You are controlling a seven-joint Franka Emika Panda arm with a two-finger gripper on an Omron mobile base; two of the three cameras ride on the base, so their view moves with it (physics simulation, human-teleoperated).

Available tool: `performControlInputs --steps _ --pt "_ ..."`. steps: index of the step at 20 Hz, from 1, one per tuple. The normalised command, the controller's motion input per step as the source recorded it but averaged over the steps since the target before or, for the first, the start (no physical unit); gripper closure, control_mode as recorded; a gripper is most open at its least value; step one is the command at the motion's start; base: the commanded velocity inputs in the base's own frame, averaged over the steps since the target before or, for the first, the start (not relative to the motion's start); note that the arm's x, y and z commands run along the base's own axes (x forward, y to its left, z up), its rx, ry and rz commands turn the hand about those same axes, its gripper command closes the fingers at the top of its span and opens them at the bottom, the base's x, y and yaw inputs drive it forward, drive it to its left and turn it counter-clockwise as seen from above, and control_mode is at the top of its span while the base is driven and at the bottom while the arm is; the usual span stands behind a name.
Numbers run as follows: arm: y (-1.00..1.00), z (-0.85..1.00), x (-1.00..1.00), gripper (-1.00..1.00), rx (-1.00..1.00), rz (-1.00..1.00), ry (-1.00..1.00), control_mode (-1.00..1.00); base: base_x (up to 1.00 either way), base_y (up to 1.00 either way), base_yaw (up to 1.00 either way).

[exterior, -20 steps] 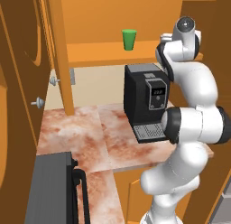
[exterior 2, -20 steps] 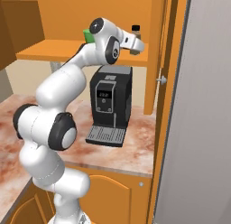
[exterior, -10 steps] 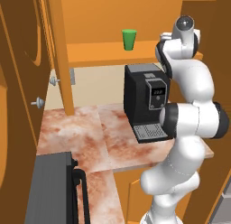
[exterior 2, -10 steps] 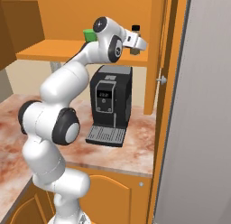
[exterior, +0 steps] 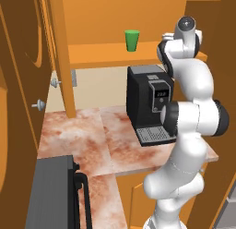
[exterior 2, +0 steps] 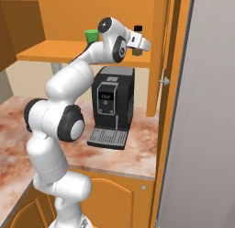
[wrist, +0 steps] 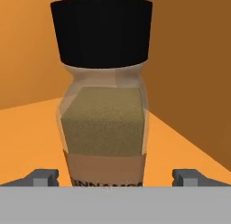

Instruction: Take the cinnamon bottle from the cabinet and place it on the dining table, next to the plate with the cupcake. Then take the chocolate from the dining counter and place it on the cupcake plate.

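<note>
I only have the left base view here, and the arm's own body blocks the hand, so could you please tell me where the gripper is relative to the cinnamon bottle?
Observer: In the hand view the cinnamon bottle stands upright, centred between the fingertips.
Operator: Thank you; are the jaws closed on it yet?
Observer: No, the gripper is open, with a gap showing on each side of the bottle.
Operator: And where on the shelf is it?
Observer: In the right base view it stands at the right end of the cabinet shelf, well to the right of the green cup, above the coffee machine.
</note>
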Motion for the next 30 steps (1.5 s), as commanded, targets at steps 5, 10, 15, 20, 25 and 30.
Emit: performControlInputs --steps 5,10,15,20,25,30 --pt "-0.07 -0.04 0.13 -1.0 0.01 0.0 0.0 -1.0 0.0 0.0 0.0" --pt "-0.11 -0.04 0.08 1.0 0.0 0.0 0.0 -1.0 0.0 0.0 0.0" --pt "-0.09 -0.09 0.0 1.0 0.0 0.0 0.0 -1.0 0.0 0.0 0.0" --pt "-0.02 -0.01 -0.22 1.0 0.01 0.09 -0.05 -1.0 0.0 0.0 0.0" --pt "0.21 0.01 -0.71 1.0 0.02 0.21 -0.08 -1.0 0.0 0.0 0.0" --pt "0.31 0.0 -0.83 1.0 0.01 0.18 -0.04 -1.0 0.0 0.0 0.0"
